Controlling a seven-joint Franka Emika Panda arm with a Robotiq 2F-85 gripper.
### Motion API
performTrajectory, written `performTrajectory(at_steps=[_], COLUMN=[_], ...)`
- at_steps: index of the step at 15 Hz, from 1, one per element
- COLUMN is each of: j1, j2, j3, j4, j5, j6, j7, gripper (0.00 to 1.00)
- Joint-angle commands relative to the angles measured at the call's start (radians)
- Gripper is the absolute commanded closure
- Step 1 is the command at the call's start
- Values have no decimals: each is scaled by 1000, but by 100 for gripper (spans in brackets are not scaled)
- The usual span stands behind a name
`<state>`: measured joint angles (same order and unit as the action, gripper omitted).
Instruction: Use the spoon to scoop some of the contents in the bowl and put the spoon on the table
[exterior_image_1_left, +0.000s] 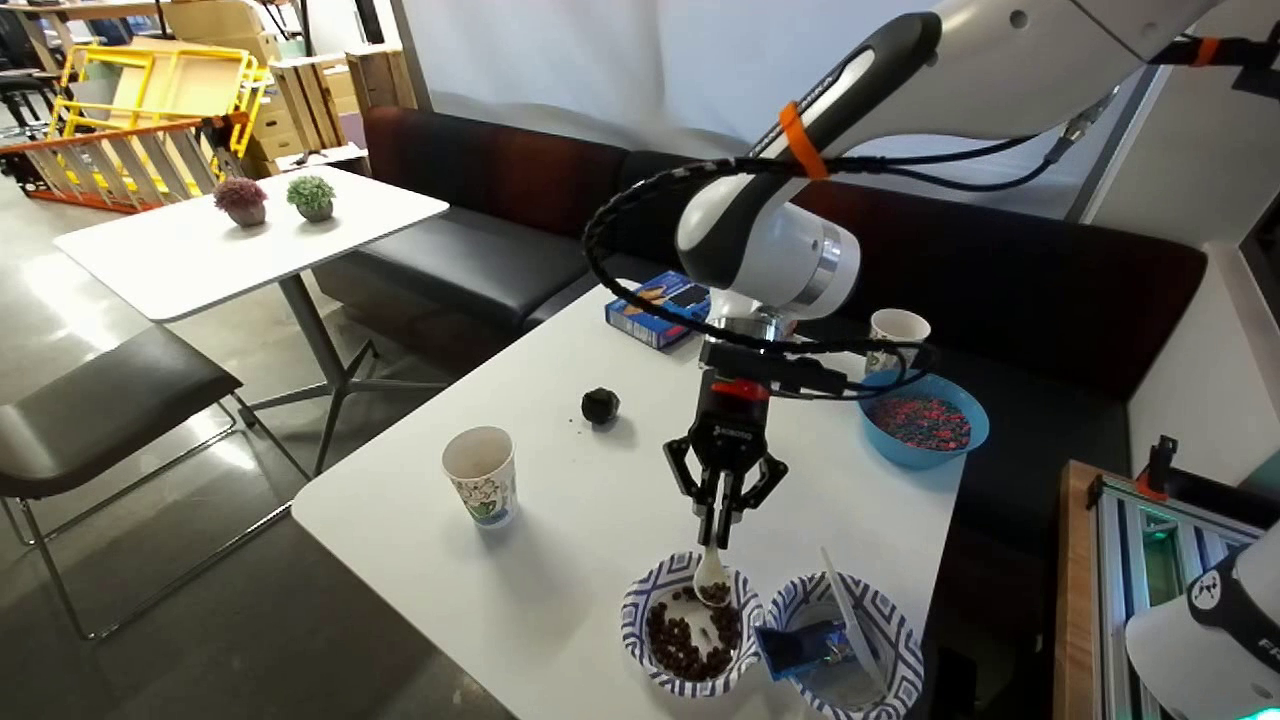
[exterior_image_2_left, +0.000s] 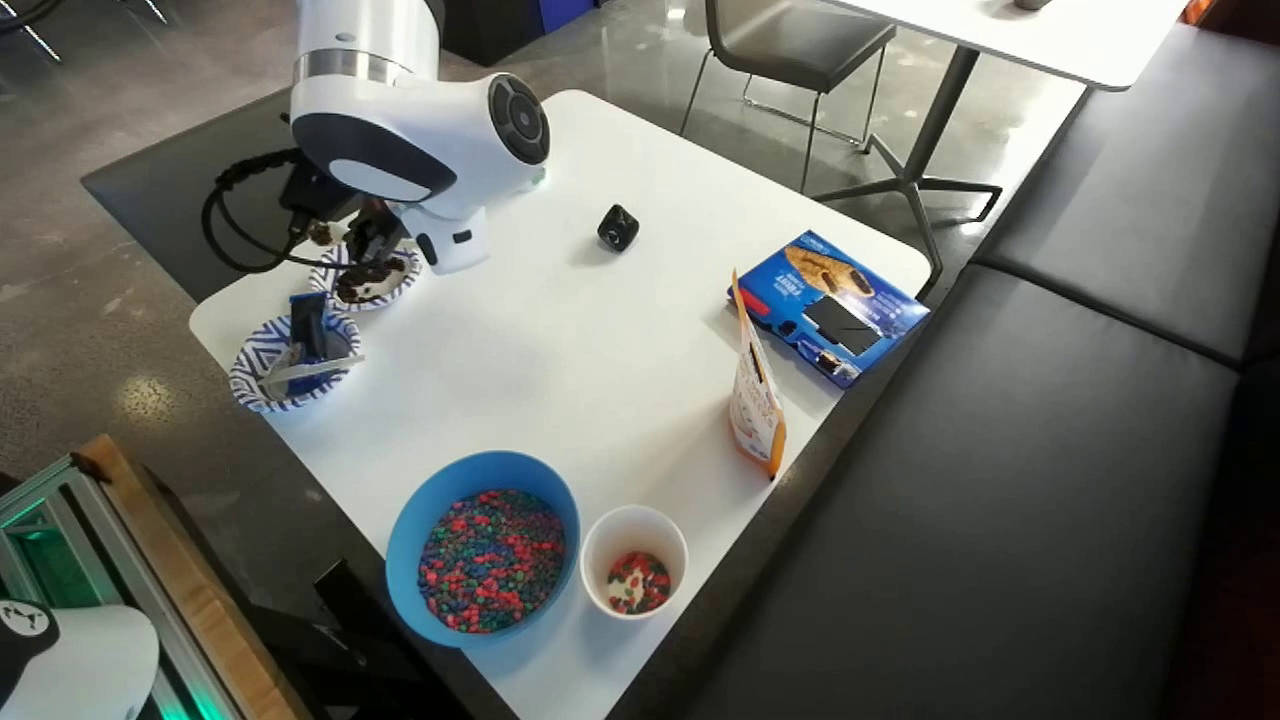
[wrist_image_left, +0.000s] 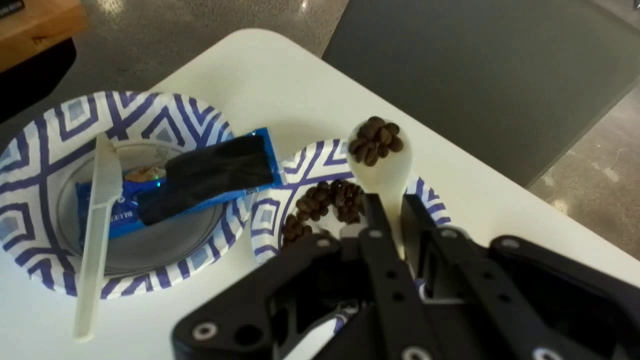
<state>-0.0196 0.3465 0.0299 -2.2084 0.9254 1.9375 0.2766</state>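
One laden spoon (wrist_image_left: 384, 172), clearest in wrist view

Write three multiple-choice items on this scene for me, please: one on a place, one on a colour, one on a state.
1. Where does the white plastic knife lie?
A) In a paper cup
B) Over the blue packet in a patterned bowl
C) On the cookie box

2. What colour is the large plain bowl?
A) Blue
B) Yellow
C) Green

3. How is the spoon?
A) Bare, on the table
B) Bare, in the jaws
C) Loaded, in the jaws

1 B: it crosses the packet in the wrist view.
2 A: both exterior views show its blue wall.
3 C: dark brown bits sit at its tip, and the jaws grip its handle.
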Motion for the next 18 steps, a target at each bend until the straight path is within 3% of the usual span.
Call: performTrajectory(at_steps=[1, 5, 8, 9, 15, 16, 18], j1=[-11, -4, 21, 6, 16, 14, 11], j2=[-16, -28, -50, -24, -37, -25, -5], j3=[-25, -52, -60, -60, -60, -64, -70], j4=[27, 58, 60, 69, 69, 81, 107], j5=[35, 39, -11, 15, 8, 18, 37], j6=[-145, -230, -203, -217, -216, -194, -178], j7=[63, 142, 176, 140, 155, 163, 175], gripper=[97, 97, 97, 86, 86, 97, 97])
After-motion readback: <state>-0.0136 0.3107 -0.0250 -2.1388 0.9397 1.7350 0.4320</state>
